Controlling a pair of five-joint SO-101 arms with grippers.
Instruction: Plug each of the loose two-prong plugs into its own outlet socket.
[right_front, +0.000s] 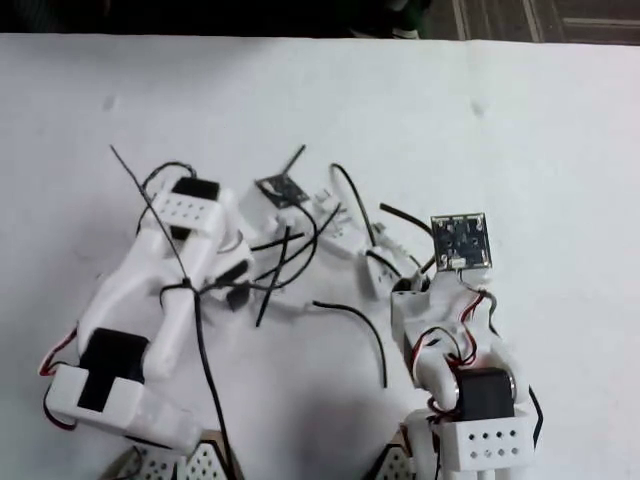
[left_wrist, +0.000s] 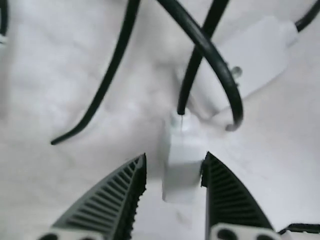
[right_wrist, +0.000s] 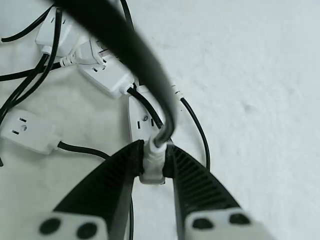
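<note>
White table (right_front: 560, 120), black cords (right_front: 350, 320) tangled across its middle. Over there the left gripper (left_wrist: 175, 170) has its jaws apart around a white plug (left_wrist: 181, 150), one jaw touching it, the other just clear. Meanwhile the right gripper (right_wrist: 153, 159) has its jaws clamped on a second plug (right_wrist: 151, 169), with an outlet socket (right_wrist: 27, 131) lying nearby.

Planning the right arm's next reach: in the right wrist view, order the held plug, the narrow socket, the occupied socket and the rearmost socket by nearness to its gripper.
1. held plug, clamped in the right gripper.
2. narrow socket, directly ahead of the plug.
3. occupied socket, beyond it, off to one side.
4. rearmost socket, at the cluster's far end.
</note>
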